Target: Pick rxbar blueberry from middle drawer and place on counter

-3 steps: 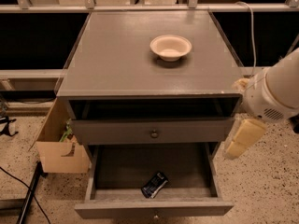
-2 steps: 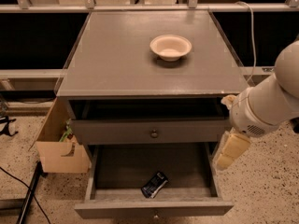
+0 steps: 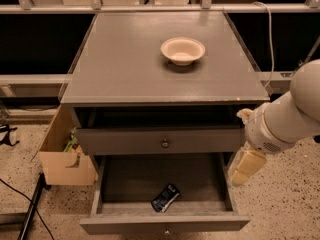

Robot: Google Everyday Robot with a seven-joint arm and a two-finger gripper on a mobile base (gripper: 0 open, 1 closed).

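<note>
Gripper (image 3: 246,167): edged left, now beside the open drawer (image 3: 125,181) on its right; grip open
Snack bar (image 3: 165,197): untouched near the front; your reach comes next

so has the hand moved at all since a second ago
Yes. The hand has dropped and shifted left: from level with the upper drawer to lower down, beside the right wall of the middle drawer.
</note>
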